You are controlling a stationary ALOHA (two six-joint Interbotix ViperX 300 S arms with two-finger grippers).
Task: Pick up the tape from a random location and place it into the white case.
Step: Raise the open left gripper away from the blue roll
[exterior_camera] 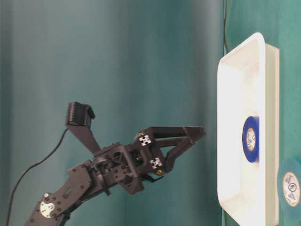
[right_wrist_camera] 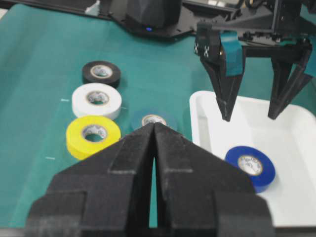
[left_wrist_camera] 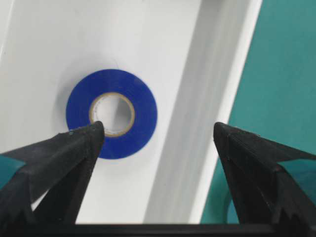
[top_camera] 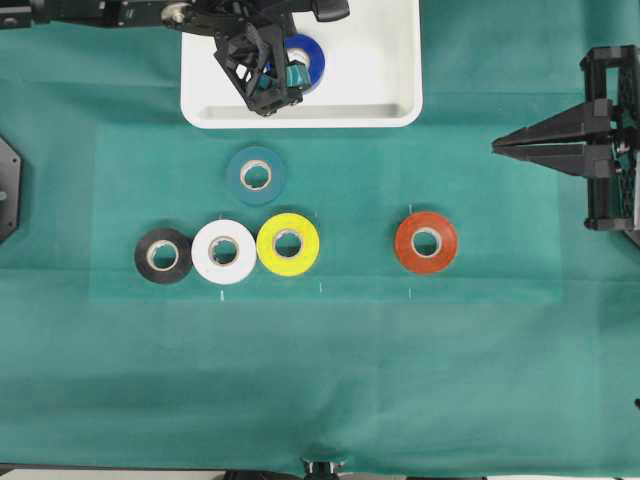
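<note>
We find the tape (top_camera: 311, 57) lying flat inside the case (top_camera: 390, 60), touched by neither arm. The left gripper (right_wrist_camera: 249, 117) hangs above the case, fingers pointing down and spread wide apart, holding nothing. The right gripper (top_camera: 497, 147) sits well apart at the right edge of the cloth (top_camera: 350, 370), level, its fingers pressed together and holding nothing.
</note>
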